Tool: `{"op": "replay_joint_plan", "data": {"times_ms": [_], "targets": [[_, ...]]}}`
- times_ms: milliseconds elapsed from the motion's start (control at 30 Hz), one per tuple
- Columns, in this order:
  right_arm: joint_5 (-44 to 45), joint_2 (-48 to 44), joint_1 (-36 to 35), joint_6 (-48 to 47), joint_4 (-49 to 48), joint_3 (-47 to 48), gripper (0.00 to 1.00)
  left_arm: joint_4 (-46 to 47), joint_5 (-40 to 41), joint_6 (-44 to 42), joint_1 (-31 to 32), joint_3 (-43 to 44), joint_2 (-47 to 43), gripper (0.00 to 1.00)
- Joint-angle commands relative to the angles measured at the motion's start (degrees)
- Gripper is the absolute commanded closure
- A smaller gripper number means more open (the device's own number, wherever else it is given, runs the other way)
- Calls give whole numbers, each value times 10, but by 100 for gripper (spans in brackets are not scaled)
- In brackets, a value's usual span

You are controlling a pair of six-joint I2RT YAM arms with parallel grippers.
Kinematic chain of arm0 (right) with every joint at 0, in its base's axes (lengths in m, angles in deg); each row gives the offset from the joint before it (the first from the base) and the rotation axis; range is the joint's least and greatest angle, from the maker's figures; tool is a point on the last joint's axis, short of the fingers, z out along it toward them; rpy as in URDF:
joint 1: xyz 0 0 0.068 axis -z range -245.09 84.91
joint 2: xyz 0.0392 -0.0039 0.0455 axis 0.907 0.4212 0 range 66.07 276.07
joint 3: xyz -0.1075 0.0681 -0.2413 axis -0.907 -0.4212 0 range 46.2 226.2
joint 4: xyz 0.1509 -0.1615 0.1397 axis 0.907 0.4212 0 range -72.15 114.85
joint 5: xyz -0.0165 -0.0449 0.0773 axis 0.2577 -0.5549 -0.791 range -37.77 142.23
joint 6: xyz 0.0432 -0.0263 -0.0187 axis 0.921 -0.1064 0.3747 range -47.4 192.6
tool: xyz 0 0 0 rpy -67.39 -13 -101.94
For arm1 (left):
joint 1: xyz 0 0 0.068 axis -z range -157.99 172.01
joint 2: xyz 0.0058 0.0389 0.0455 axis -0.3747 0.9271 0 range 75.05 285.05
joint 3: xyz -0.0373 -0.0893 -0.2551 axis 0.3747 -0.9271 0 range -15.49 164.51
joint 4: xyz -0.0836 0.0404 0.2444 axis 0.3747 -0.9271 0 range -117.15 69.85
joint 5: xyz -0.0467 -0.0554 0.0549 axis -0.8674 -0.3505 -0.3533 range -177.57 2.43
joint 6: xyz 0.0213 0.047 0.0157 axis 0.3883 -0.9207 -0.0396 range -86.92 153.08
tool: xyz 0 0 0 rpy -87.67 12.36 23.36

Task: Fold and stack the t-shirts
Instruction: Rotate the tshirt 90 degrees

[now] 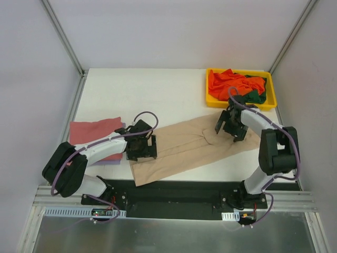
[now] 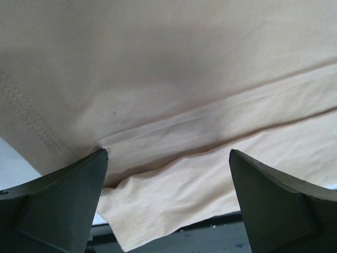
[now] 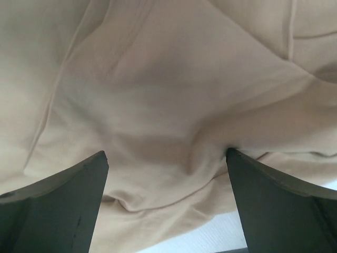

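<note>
A large pair of tan-beige trousers lies loosely spread in a slanted band across the middle of the table. My left gripper (image 1: 141, 148) hovers over its near-left end, jaws open, with the hem and a folded flap (image 2: 174, 195) between the fingers (image 2: 63, 205). My right gripper (image 1: 230, 126) stands open over the trousers' rumpled far-right end (image 3: 158, 95), its fingers (image 3: 279, 205) down against the cloth but not closed on it. A folded dusty red t-shirt (image 1: 95, 132) rests on a pale lilac one (image 1: 109, 161) at the left.
A yellow tray (image 1: 213, 100) at the back right holds a bright orange t-shirt (image 1: 231, 81) and a dark green one (image 1: 255, 96). The table's dark front edge (image 2: 221, 237) runs just past the tan trousers' near corner. Metal frame posts stand at both back corners.
</note>
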Motion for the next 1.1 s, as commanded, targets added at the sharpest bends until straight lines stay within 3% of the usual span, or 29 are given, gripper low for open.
{"op": "replay_joint_plan", "data": {"times_ms": [0, 300, 533, 600, 867, 967, 1067], "targets": [[-15, 55, -22, 3, 2, 63, 4, -51, -26, 40, 10, -50, -76, 1], [-23, 183, -145, -45, 53, 196, 4, -96, 7, 15, 9, -38, -121, 1], [-42, 317, -246, -106, 132, 401, 4, -110, 36, -7, 9, 31, -145, 1], [-88, 347, -264, -130, 134, 456, 4, -111, 53, -13, 9, 43, -151, 1], [-179, 517, -297, -240, 215, 763, 4, -118, 104, -33, 1, 81, -116, 1], [-174, 538, -293, -257, 224, 816, 4, -119, 100, -31, -15, 80, -97, 1], [-165, 517, -291, -258, 207, 793, 4, -119, 85, -30, -38, 77, -75, 1]]}}
